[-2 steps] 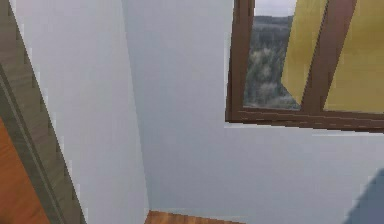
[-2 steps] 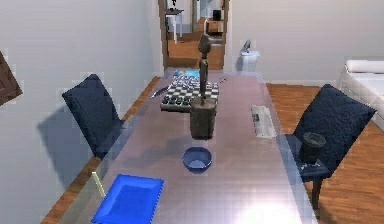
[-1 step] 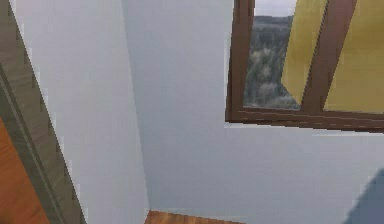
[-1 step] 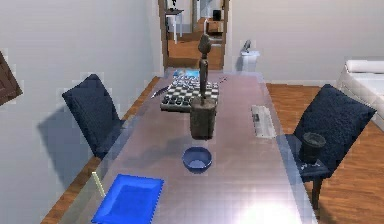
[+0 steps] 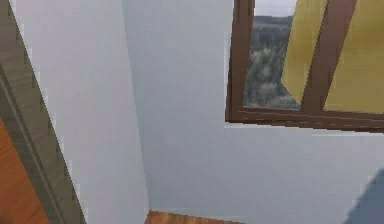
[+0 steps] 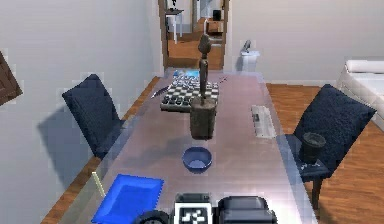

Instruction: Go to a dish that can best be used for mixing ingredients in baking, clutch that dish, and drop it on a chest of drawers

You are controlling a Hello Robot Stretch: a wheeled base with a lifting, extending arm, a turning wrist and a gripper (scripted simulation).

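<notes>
A small blue bowl [image 6: 197,157] sits on the long pale table [image 6: 240,165], near its middle. At the arm side view's bottom edge, a white square with black marks [image 6: 194,212] shows on the arm. Right of it is the dark body of the gripper [image 6: 157,217], cut off by the picture's edge. The bowl lies a little beyond the gripper, farther up the table. The gripper's far end is not clear, so I cannot tell whether it holds anything.
On the table stand a dark tall statue [image 6: 204,100], a checkered board [image 6: 189,94], a flat blue thing [image 6: 128,195] and a grey slab [image 6: 262,121]. Dark blue chairs [image 6: 95,110] [image 6: 330,125] flank it. In the forward view, a white wall corner [image 5: 135,110] and a brown-framed window [image 5: 305,60] stand close ahead.
</notes>
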